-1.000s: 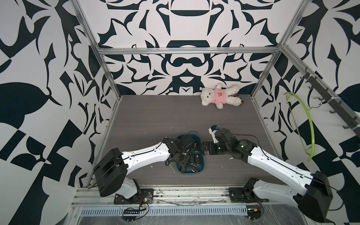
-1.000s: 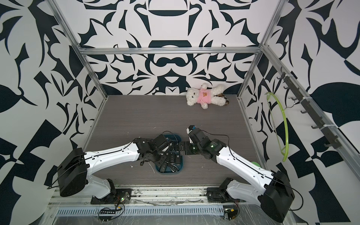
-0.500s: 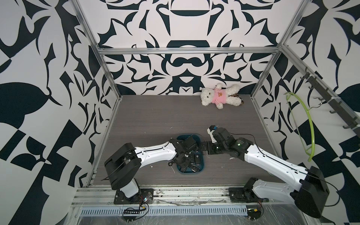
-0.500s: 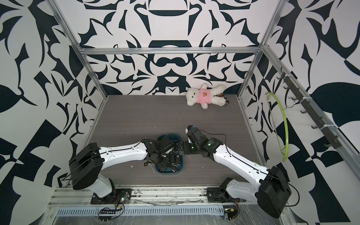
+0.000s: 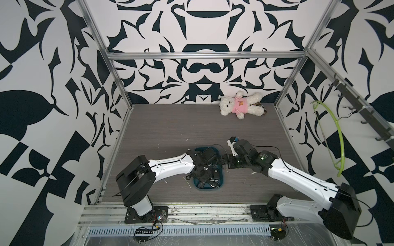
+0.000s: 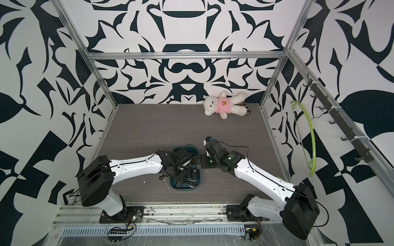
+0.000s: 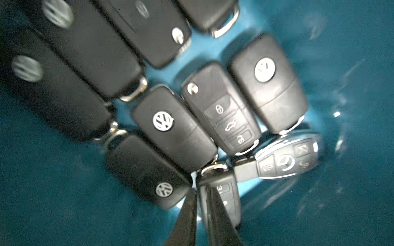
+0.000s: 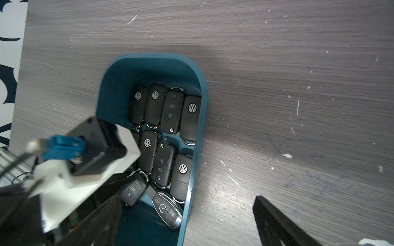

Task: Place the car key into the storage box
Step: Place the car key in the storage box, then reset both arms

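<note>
Many black keys (image 8: 168, 161) fill the shallow teal box (image 8: 203, 91); left gripper (image 7: 202, 192) nearly closed over one, right gripper (image 5: 222, 159) spread wide.

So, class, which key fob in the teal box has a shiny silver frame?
The star-emblem key, at one end of the storage box; the other fobs have plain black bodies.

Storage box (image 8: 119, 85) crowded: key fobs (image 8: 147, 149) cover floor nearly end to end, left hand (image 7: 201, 191) inside.

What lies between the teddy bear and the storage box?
Grey tabletop, with the right hand over part of it, from teddy bear to storage box, as both top views show.
</note>
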Tool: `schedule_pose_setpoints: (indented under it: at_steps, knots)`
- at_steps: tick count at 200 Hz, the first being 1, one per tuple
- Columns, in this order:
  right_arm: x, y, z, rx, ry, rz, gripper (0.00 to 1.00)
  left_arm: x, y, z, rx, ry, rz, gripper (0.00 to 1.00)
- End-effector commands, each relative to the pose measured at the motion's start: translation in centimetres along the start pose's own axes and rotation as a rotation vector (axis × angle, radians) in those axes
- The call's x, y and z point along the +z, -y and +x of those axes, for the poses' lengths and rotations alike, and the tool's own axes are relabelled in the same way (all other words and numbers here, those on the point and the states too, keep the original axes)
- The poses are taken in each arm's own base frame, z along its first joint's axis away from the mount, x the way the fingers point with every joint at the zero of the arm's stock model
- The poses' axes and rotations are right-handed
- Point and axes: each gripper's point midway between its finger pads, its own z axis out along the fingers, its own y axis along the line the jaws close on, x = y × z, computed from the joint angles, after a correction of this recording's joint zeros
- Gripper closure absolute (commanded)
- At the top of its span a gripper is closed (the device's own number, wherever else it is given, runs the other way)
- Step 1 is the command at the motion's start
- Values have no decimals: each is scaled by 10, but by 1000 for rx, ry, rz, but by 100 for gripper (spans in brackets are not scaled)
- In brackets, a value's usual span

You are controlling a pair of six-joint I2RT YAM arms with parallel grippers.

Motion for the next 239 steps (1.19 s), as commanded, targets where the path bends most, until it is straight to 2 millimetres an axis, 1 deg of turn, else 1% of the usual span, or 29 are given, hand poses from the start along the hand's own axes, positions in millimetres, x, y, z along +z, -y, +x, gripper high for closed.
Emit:
schedule_pose_setpoints:
  at_steps: [1,23,42,66,79,95,98,103,107,126,137,145,148,155,170,183,195,208,220,239]
  knots:
    - [-11,-12,-21,-30,65,-15,0,-29,-8,-17,-42,71,3,83]
    - [-9,-12,-26,-36,71,-4,0,-43,-18,-28,-81,113,8,80]
    - [-11,-10,-34,-43,99,22,1,-55,-31,-40,-128,162,9,73]
    - [-17,-3,-49,-44,162,80,1,-76,-52,-59,-207,246,2,59]
    - [-20,0,-59,-53,207,106,1,-89,-68,-68,-263,301,-9,46]
    - [-22,2,-71,-76,274,123,1,-106,-94,-77,-347,382,-52,19]
    - [-24,5,-77,-80,309,142,1,-109,-99,-78,-363,396,-62,16]
    - [-25,6,-81,-82,339,150,1,-115,-109,-79,-390,423,-83,6]
    - [-25,8,-83,-82,359,156,1,-119,-116,-80,-410,443,-105,0]
    - [-26,20,-93,-80,452,206,1,-139,-153,-78,-485,538,-227,1]
    - [-26,26,-97,-102,486,237,1,-150,-176,-71,-542,583,-306,1]
    - [-28,30,-100,-112,497,259,1,-151,-193,-66,-579,596,-360,1]
    - [-29,32,-102,-114,501,267,1,-163,-197,-64,-590,638,-371,1]
    - [-32,38,-106,-113,511,290,1,-168,-210,-57,-618,664,-422,1]
    - [-42,58,-115,-117,554,386,1,-174,-238,-41,-663,708,-550,1]
    - [-53,82,-120,-102,596,495,1,-177,-259,-27,-668,724,-663,1]
    - [-60,106,-123,-72,615,579,0,-175,-280,-9,-690,711,-770,1]
    - [-66,132,-124,-40,626,664,0,-166,-303,12,-746,668,-828,1]
    - [-70,152,-124,-18,638,734,0,-154,-323,33,-825,624,-831,1]
    - [-72,182,-118,4,666,848,0,-135,-350,59,-924,601,-832,1]
